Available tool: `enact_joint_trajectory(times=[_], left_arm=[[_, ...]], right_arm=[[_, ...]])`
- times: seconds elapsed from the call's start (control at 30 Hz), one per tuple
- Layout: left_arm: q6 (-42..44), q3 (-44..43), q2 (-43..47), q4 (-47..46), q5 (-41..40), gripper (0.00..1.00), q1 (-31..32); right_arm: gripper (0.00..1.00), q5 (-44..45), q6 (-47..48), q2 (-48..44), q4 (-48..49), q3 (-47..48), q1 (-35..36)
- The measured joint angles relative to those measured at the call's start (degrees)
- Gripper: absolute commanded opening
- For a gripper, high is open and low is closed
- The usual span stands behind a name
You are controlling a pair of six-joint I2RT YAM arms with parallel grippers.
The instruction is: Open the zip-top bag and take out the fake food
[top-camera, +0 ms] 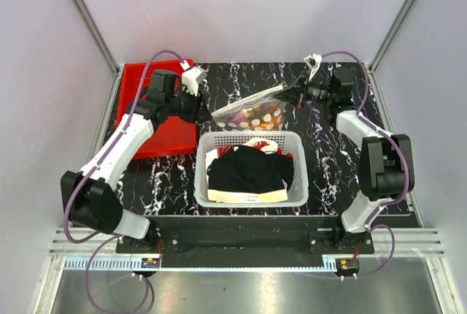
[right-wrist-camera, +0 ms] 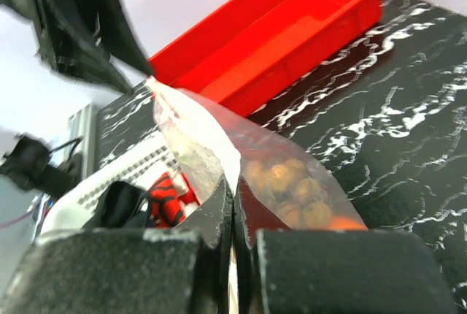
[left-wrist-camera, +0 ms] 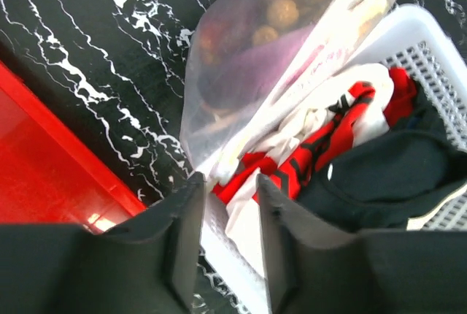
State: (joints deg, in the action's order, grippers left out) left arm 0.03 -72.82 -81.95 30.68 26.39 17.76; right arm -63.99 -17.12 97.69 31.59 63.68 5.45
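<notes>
The clear zip-top bag (top-camera: 252,106) hangs stretched between my two grippers, above the far rim of the white mesh basket (top-camera: 201,175). The fake food (top-camera: 259,118), tan balls, orange and dark pieces, sags in its belly. My right gripper (top-camera: 290,95) is shut on the bag's right mouth edge; in the right wrist view (right-wrist-camera: 233,182) the plastic (right-wrist-camera: 211,139) runs out from the closed fingers, with tan balls (right-wrist-camera: 292,190) beside them. My left gripper (top-camera: 206,113) is at the bag's left corner. In the left wrist view (left-wrist-camera: 230,179) its jaws stand apart, the bag's corner (left-wrist-camera: 241,73) just beyond the tips.
A red bin (top-camera: 149,109) lies at the back left, close beside my left arm; it also shows in the left wrist view (left-wrist-camera: 44,175) and the right wrist view (right-wrist-camera: 292,29). The basket holds black clothes (top-camera: 244,169) and red-and-white cloth (left-wrist-camera: 321,139). White walls enclose the black marbled table (top-camera: 328,161).
</notes>
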Motion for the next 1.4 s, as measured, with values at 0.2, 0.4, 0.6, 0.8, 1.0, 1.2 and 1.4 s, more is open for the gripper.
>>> enact_joint_trajectory(times=[0.2,0.4,0.6,0.8,1.0,1.2,1.4], left_arm=[[0.6,-8.1,-2.6,1.3,5.9,0.52,-0.2],[1.7,-19.9,-10.8,-0.5,10.3,0.51,2.6],[1.9,-23.2,-19.7,-0.4,13.9,0.49,4.7],[3.0,-23.2,-22.2,0.5,14.9,0.48,5.3],[3.1,-23.3,-22.3,0.5,15.4,0.50,6.1],[3.0,-23.3,-23.0,0.5,17.9,0.14,6.3],[1.1,-23.3,-23.8,0.4,18.3,0.00,6.3]], right_arm=[[0.00,-7.2,-3.8,3.0,5.9,0.5,-0.5],[0.00,-9.7,-5.8,3.4,8.3,0.5,-0.5],[0.00,-10.7,-6.4,3.4,9.1,0.5,-0.5],[0.00,-10.7,-6.8,3.7,9.2,0.8,-0.5],[0.00,-10.8,-6.8,3.7,9.2,1.1,-0.2],[0.15,-10.5,-6.9,3.7,8.8,1.6,0.5],[0.45,-3.6,-5.7,3.6,0.4,3.9,2.0]])
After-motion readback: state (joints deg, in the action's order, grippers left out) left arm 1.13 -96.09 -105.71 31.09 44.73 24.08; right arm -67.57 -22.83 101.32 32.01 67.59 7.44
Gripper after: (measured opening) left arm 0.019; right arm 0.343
